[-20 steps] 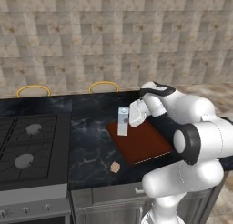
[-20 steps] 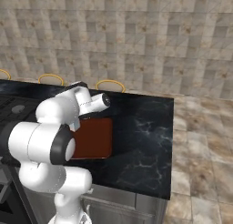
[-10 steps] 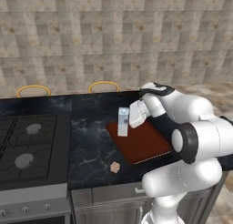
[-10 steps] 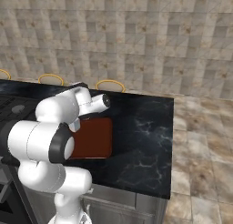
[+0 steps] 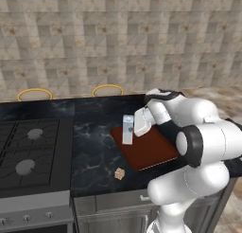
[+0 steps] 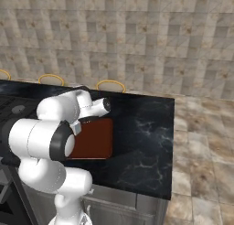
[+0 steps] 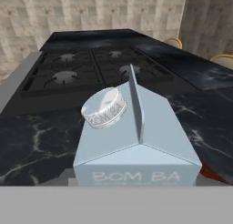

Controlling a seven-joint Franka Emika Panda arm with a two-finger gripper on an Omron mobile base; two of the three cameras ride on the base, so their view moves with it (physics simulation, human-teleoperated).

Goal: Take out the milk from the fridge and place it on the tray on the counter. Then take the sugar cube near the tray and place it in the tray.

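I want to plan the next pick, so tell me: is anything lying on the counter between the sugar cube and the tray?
Nothing visible does. The sugar cube sits on bare counter just off the tray's near left corner. The milk is held in the gripper over the tray's far left part, off that path.

Milk (image 7: 145, 132) carton's gabled top and cap, close before black stovetop (image 7: 82, 70).

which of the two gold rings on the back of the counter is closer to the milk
The right ring, behind the milk and tray; the left ring sits behind the stovetop.
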